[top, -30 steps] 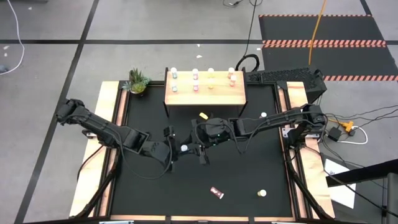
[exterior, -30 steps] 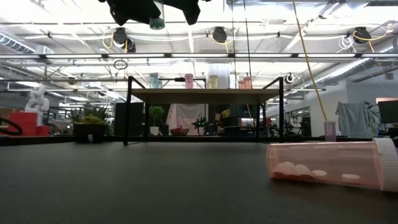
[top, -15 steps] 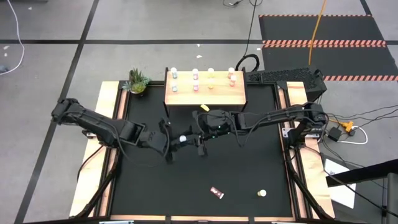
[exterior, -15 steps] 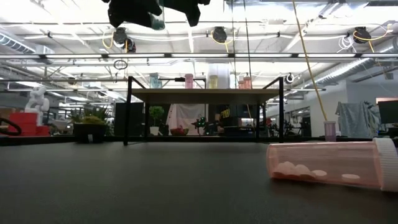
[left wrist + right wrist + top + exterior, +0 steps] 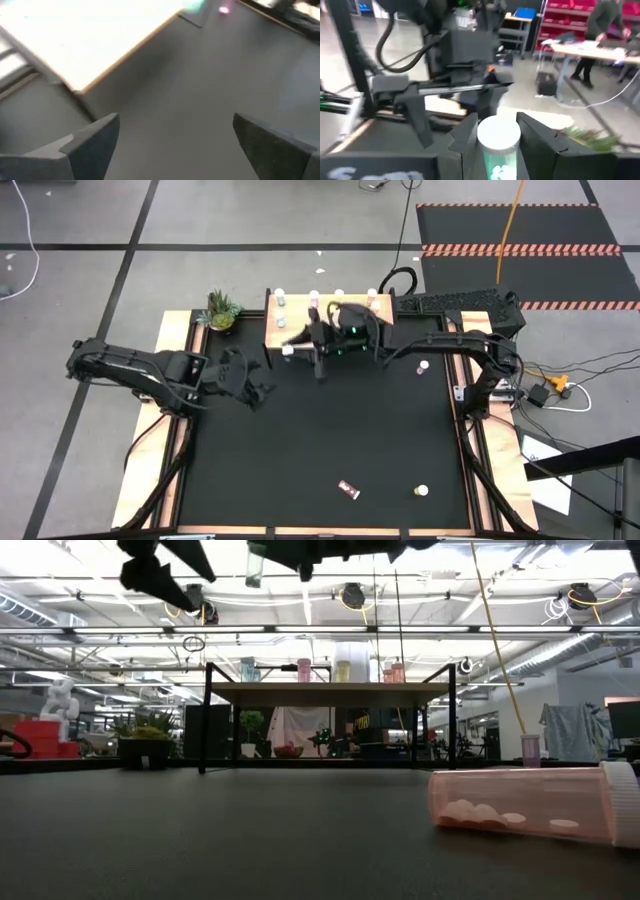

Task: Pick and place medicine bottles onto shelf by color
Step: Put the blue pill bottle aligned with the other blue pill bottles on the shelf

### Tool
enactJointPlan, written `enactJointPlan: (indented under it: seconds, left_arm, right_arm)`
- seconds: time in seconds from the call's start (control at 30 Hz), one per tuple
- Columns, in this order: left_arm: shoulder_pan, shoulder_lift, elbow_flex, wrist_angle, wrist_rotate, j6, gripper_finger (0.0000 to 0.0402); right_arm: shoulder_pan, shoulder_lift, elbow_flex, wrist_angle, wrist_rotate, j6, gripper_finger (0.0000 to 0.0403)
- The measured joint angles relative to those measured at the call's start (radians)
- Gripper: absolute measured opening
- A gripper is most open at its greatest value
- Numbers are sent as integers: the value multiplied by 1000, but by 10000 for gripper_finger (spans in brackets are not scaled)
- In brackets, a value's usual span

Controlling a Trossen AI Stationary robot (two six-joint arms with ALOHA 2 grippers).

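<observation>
1. Since a second ago the right gripper has carried a green-tinted bottle from mid-table toward 12 o'clock, up to the shelf's front edge, while the left gripper has let go of that bottle and pulled back toward 9 o'clock.
2. Right gripper: fingers pinch the green-tinted bottle just below its white cap, held upright in the air; in the low view the bottle hangs high above the table.
3. Left gripper: fingers spread wide with nothing between them, hovering over the black table, at about 7 o'clock from the shelf.
4. Several bottles already stand on the shelf, along its far edge.
5. On the table, a pink bottle lies on its side at about 6 o'clock; one whitish bottle sits toward 5 o'clock and a pink-purple one toward 2 o'clock.
6. A potted plant stands just beside the shelf, on its 9 o'clock side.
</observation>
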Motion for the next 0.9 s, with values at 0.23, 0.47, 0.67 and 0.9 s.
enactJointPlan:
  seconds: [0.23,0.47,0.67,0.9]
  left_arm:
    - [46,-52,0,-116,-67,-86,390]
    - [49,-57,0,-224,-67,-61,390]
    - [83,-62,-1,-261,-63,122,390]
    - [159,-99,-1,-284,-57,215,390]
  right_arm:
    - [-70,189,237,-77,-14,13,120]
    - [-89,285,242,-49,147,14,119]
    - [-103,353,243,-29,157,88,119]
    - [-109,371,243,-17,279,83,119]
